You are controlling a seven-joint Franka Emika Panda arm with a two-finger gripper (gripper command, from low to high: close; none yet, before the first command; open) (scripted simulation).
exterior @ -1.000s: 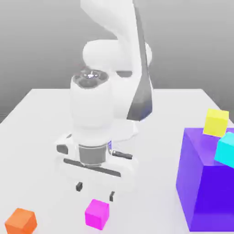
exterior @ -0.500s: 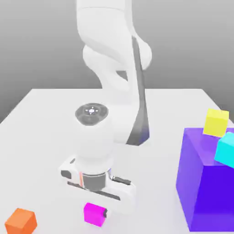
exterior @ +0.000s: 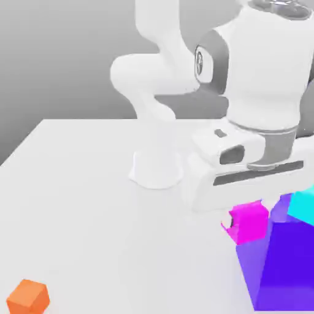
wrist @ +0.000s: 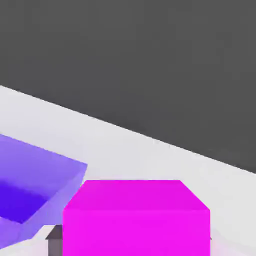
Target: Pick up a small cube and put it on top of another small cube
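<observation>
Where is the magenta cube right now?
The magenta cube is held off the table in the hand, on the exterior view's right, beside the purple block's upper corner and near the cyan cube.

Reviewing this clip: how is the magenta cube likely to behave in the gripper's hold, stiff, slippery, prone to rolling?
The magenta cube keeps crisp flat faces in the gripper, so it is probably rigid. Its flat sides should resist rolling. Its smooth, plain surface might slip if the hold is weak.

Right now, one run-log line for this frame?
phase: carry | gripper: shut on small magenta cube | cube: lifted off table, beside big purple block | small orange cube: on table
</observation>
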